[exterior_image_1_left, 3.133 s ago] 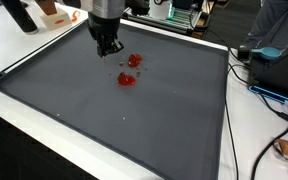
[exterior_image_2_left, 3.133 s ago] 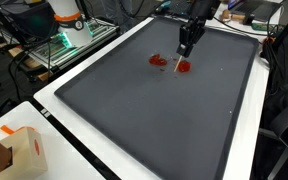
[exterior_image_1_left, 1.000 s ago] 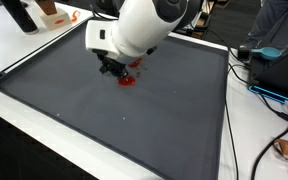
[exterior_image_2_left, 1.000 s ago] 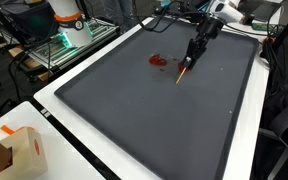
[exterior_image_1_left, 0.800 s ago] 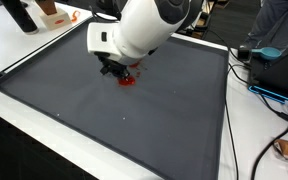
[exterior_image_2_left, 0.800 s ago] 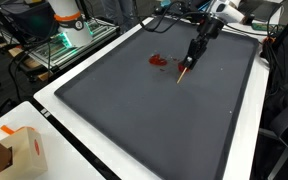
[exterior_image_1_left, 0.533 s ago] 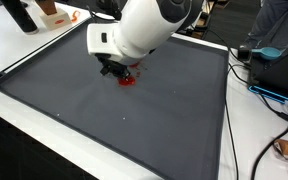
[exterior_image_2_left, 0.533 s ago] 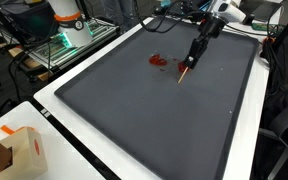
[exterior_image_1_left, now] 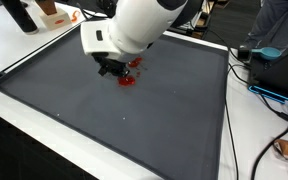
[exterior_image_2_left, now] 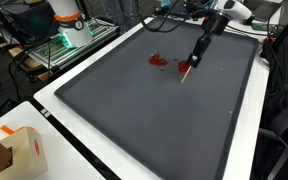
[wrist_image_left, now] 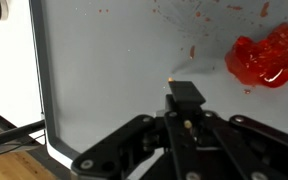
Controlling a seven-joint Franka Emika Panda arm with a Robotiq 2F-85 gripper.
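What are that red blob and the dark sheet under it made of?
Red blob: looks like jelly or soft plastic, being translucent and glossy. Dark sheet: probably matte rubber or foam, flat, without shine, flecked with red specks.

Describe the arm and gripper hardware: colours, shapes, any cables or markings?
The arm is glossy white, with bulbous, rounded link shells. The gripper is matte black; in the wrist view, angular linkage bars converge on narrow, blocky jaws. No markings are legible, and no cable can be made out along either part.
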